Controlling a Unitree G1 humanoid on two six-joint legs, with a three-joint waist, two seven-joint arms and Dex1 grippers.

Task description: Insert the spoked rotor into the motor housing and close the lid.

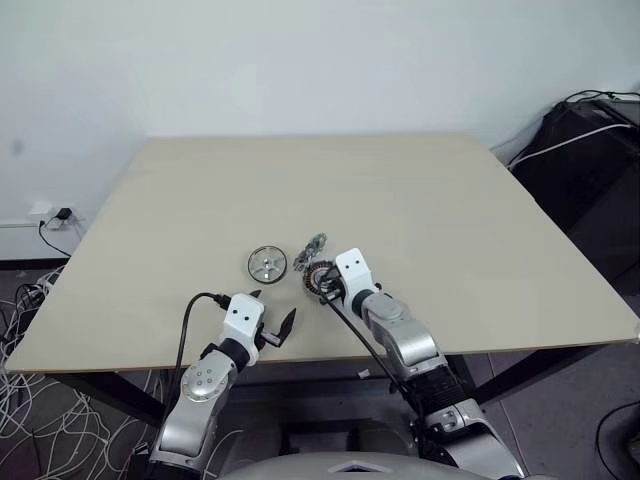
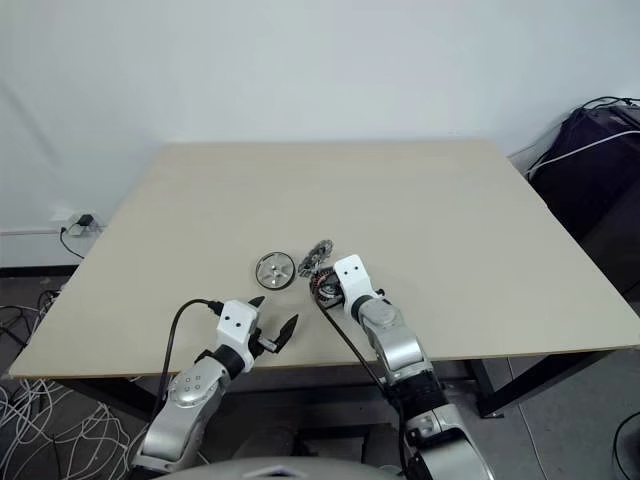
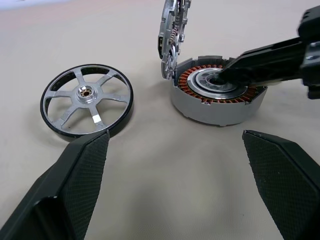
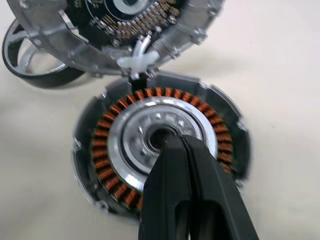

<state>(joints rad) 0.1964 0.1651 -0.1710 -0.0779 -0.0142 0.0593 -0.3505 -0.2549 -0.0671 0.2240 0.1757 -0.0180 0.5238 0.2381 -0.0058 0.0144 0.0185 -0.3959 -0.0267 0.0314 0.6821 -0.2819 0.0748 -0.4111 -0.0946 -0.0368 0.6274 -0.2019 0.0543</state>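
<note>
The spoked rotor (image 3: 87, 100) lies flat on the table, a silver disc with a dark rim, left of the motor housing (image 3: 217, 97). The housing is a squat grey cup with copper windings. Its hinged lid (image 3: 172, 35) stands open and upright at the far side. My right gripper (image 4: 175, 142) is shut, with its tips at the housing's centre hole and nothing held. My left gripper (image 1: 272, 320) is open near the table's front edge, a short way short of the rotor (image 1: 267, 264), with nothing between its fingers (image 3: 75, 185).
The light wooden table (image 1: 430, 200) carries just these parts, close to its front edge. Loose cables (image 1: 40, 400) lie on the floor at the left. A black bag (image 1: 590, 140) sits beyond the table's right corner.
</note>
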